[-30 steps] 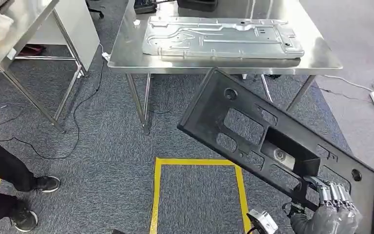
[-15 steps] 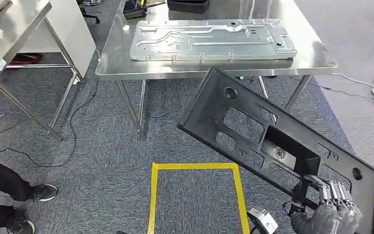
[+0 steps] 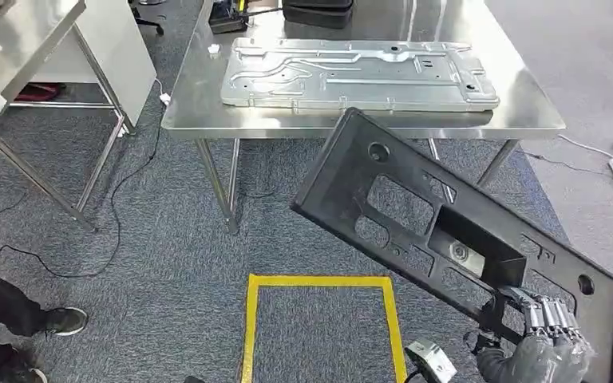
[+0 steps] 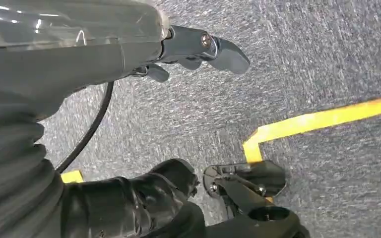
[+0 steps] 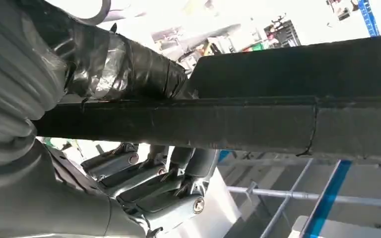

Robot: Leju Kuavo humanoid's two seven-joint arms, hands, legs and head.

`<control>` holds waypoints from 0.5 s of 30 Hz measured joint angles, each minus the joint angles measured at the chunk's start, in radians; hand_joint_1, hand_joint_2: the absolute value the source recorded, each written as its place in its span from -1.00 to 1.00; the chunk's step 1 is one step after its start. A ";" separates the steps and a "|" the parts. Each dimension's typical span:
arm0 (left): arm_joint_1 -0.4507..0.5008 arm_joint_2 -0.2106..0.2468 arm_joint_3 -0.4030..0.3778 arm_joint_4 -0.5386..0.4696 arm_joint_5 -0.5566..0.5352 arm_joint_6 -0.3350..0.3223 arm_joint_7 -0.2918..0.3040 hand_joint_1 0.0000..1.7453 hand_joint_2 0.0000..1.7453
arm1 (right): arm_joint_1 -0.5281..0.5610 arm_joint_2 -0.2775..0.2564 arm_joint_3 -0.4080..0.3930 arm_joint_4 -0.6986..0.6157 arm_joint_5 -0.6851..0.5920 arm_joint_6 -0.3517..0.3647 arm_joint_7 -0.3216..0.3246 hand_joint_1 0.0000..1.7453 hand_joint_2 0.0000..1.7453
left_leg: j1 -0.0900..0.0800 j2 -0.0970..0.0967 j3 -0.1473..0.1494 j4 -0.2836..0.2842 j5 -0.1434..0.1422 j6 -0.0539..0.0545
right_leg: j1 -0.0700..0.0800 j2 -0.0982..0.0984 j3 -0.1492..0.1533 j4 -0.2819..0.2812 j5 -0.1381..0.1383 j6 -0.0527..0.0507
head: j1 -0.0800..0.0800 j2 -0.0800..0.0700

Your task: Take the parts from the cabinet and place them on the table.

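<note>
Right hand (image 3: pixel 547 335) gripped the black plastic panel (image 3: pixel 447 231) at its near lower end, fingers curled over the edge. Panel's long axis ran up and away toward the steel table (image 3: pixel 199 112), far end just short of it, beside the metal sheet part (image 3: pixel 359 73). Left hand (image 4: pixel 198 47) hung over carpet, holding nothing, fingers loosely apart.

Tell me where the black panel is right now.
In the head view the black panel is on the right, held tilted in the right hand above the carpet, just short of the steel table.
</note>
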 joint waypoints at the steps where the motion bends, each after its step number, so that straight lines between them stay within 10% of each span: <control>1: 0.000 0.000 0.000 0.000 0.000 0.000 0.000 -1.00 1.00 | 0.000 0.000 0.000 0.000 0.000 0.000 0.000 1.00 1.00 | 0.002 -0.001 0.013 0.001 -0.010 -0.005 | -0.002 -0.002 0.035 -0.093 0.058 0.000 | 0.000 0.000; 8: -0.006 0.000 -0.001 0.000 -0.004 0.001 0.001 -1.00 1.00 | -0.005 -0.001 0.002 0.000 -0.002 0.000 0.000 1.00 1.00 | 0.001 0.002 0.026 0.019 -0.046 -0.043 | 0.005 0.000 0.080 -0.164 0.042 -0.040 | 0.000 0.000; 12: -0.005 0.000 -0.002 0.000 -0.011 0.000 0.003 -1.00 1.00 | -0.012 -0.003 0.007 0.000 -0.005 0.000 0.000 1.00 1.00 | 0.002 0.001 -0.149 0.309 -0.138 -0.048 | 0.011 -0.003 0.095 -0.165 0.027 -0.059 | -0.003 0.000; 15: -0.003 0.000 -0.002 0.000 -0.013 0.000 0.004 -1.00 1.00 | -0.017 -0.005 0.011 0.000 -0.004 0.000 0.000 1.00 1.00 | 0.001 0.001 -0.145 0.217 -0.019 -0.038 | 0.016 0.005 0.121 -0.165 0.010 -0.058 | -0.004 0.000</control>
